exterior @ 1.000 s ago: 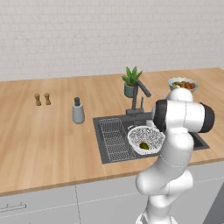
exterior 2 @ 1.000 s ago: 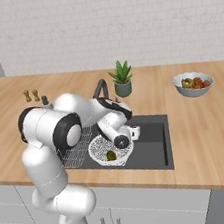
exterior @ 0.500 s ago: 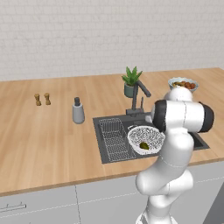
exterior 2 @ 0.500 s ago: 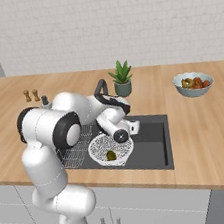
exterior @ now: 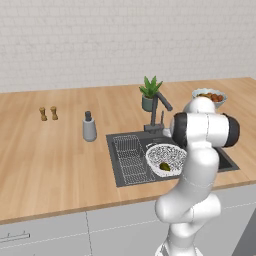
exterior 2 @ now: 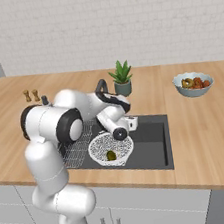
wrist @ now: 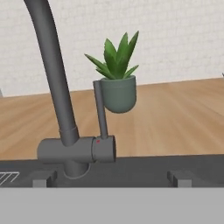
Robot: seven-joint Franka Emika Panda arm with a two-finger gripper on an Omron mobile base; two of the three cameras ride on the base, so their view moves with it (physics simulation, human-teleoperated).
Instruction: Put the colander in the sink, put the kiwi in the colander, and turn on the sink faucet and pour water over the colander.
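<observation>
The white holed colander (exterior: 165, 156) (exterior 2: 110, 147) sits in the dark sink (exterior: 224, 161) (exterior 2: 151, 140), with the olive kiwi (exterior: 164, 166) (exterior 2: 110, 155) lying inside it. My gripper (exterior 2: 133, 122) (wrist: 111, 179) hovers just above the colander's far rim and faces the sink faucet (exterior: 159, 107) (exterior 2: 103, 89) (wrist: 52, 78). It is open, and its fingertips (wrist: 41, 179) stand wide apart with nothing between them. The hand view looks straight at the faucet's base and its upright handle lever (wrist: 100, 109), a short way ahead. In the left base view my own arm hides the gripper.
A wire rack (exterior: 131, 159) (exterior 2: 79, 149) fills the sink's left part. A potted plant (exterior: 150, 94) (exterior 2: 121, 78) (wrist: 116, 83) stands behind the faucet. On the counter are a soap dispenser (exterior: 89, 127), two small shakers (exterior: 48, 113) (exterior 2: 31, 95) and a fruit bowl (exterior: 210, 95) (exterior 2: 193, 83).
The hand has lifted slightly off the colander and drifted toward the back of the sink, nearer the faucet. Its jaws stay open. Colander and kiwi have not moved.
</observation>
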